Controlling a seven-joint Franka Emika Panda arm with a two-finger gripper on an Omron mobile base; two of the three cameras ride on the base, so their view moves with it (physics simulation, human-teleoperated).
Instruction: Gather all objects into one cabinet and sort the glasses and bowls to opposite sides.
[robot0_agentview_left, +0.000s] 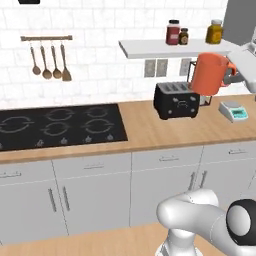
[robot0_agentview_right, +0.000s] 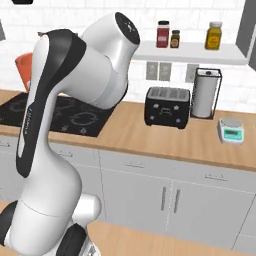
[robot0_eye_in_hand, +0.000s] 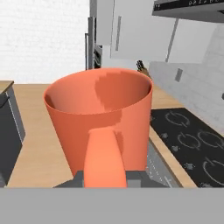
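Note:
My gripper is shut on the handle of the orange mug, which hangs upright in the air in front of the counter. In the hand view the orange mug is close up, open end up and empty, with its handle between my dark fingers. Behind my arm a sliver of the orange mug shows. The yellow jar with a pale lid stands on the shelf's right end, beside the grey cabinet. The red mug, blue cup and brown bowl are out of view.
A black toaster stands on the wooden counter, with a small scale to its right and a paper towel holder behind. Two spice jars stand mid-shelf. The black hob lies left; utensils hang above it.

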